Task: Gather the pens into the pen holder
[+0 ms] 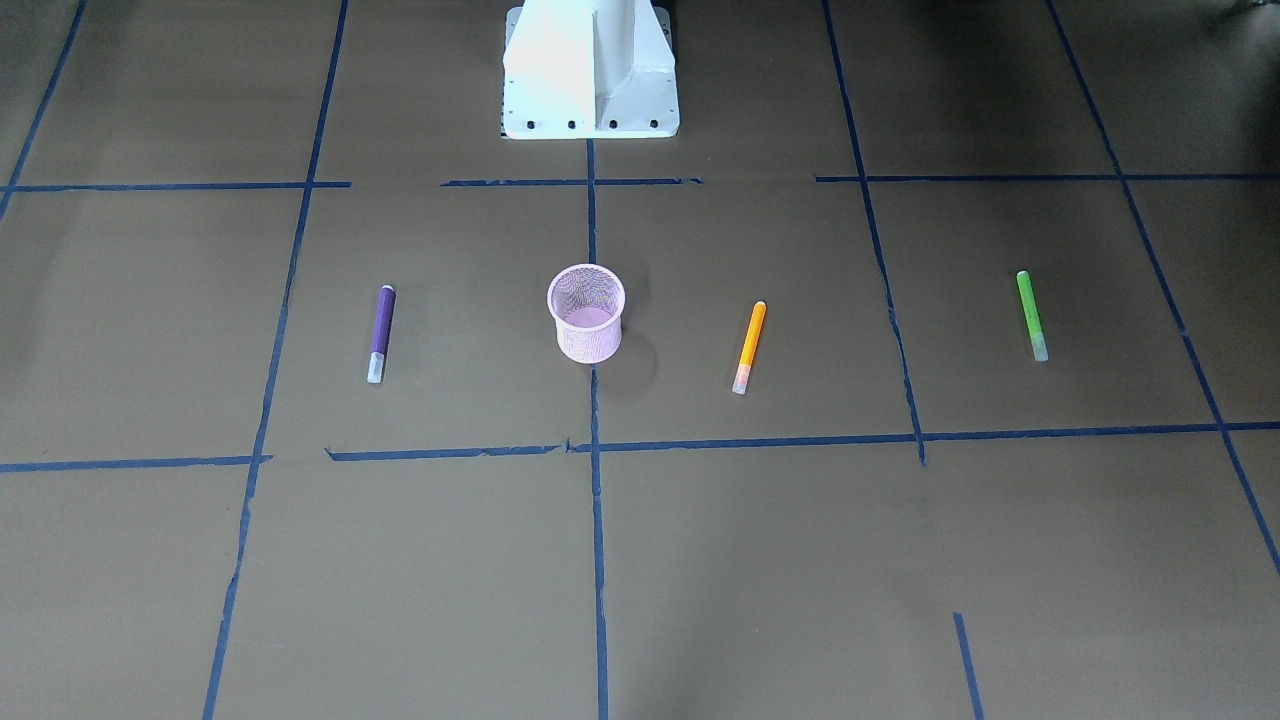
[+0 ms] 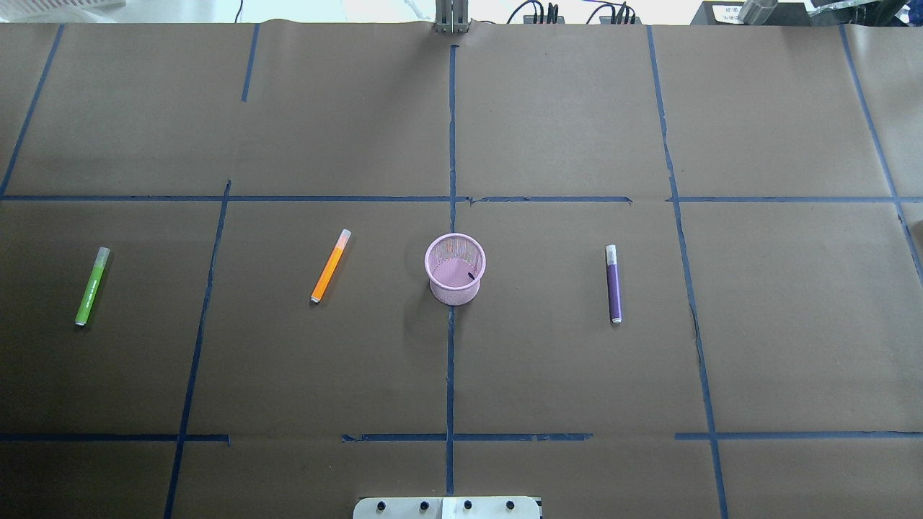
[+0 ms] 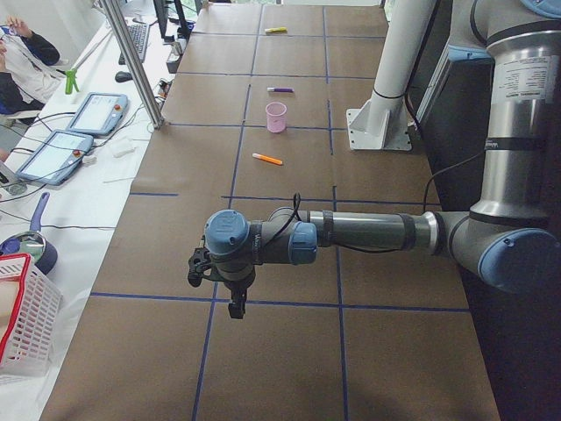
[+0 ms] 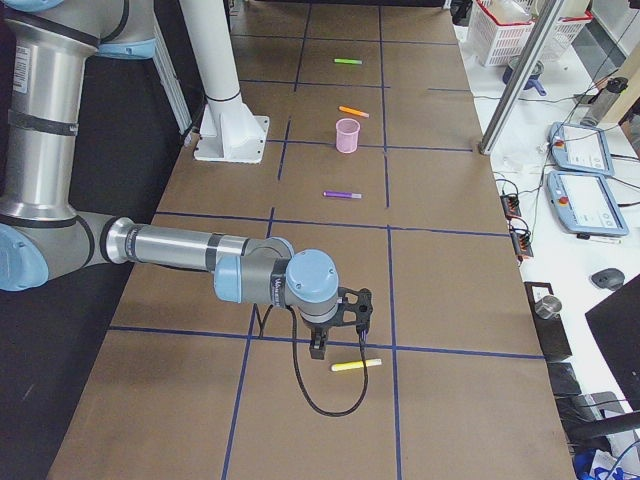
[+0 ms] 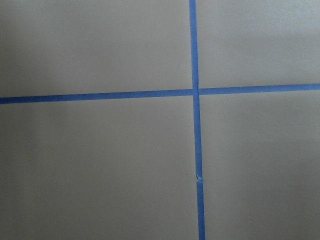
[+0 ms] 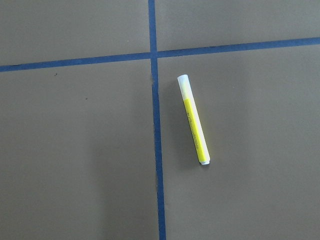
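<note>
The pink mesh pen holder (image 1: pixel 586 312) (image 2: pixel 455 269) stands upright mid-table with no pen in it. A purple pen (image 2: pixel 614 283), an orange pen (image 2: pixel 330 265) and a green pen (image 2: pixel 92 286) lie flat around it, all apart from it. A yellow pen (image 6: pixel 193 120) (image 4: pixel 356 365) lies beside a tape crossing at the table's far right end. My right gripper (image 4: pixel 340 335) hovers just above and beside it; I cannot tell if it is open or shut. My left gripper (image 3: pixel 233 303) hangs over bare paper at the opposite end, its state also unclear.
Blue tape lines (image 2: pixel 451 360) grid the brown paper table. The white robot base (image 1: pixel 590 70) stands behind the holder. A side bench holds tablets (image 3: pixel 53 156), a red-and-white basket (image 3: pixel 26 316) and cables. A person (image 3: pixel 22 61) sits at its far end.
</note>
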